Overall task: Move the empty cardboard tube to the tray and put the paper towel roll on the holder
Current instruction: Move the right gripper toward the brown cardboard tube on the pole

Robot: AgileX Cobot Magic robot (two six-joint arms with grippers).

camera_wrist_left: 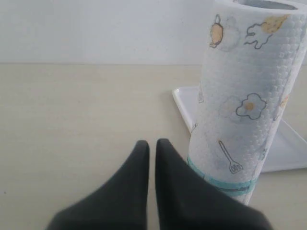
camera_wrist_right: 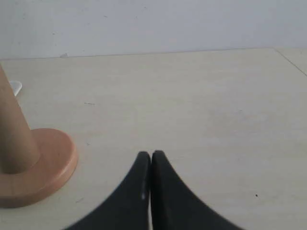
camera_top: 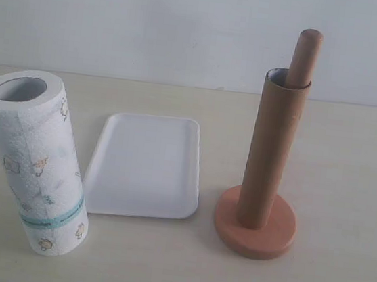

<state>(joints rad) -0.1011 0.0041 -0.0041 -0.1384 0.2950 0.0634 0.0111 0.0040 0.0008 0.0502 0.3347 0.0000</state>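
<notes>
The roll point(camera_top: 32, 164) stands on end at the near left of the worktop point(camera_top: 349, 166), its teal band low down. Just right of it the tray point(camera_top: 146, 167) lies flat with nothing on it. Further right stands the holder point(camera_top: 254, 233). The tube point(camera_top: 272, 150) is sleeved over its pole point(camera_top: 307, 52), resting on the round base, and the pole's rounded top sticks out above the tube's rim. The left fingers point(camera_wrist_left: 139, 167) are closed on nothing, well above the worktop and back from the roll. The right fingers point(camera_wrist_right: 136, 177) are pressed together, also empty, near the holder's base but apart from it.
</notes>
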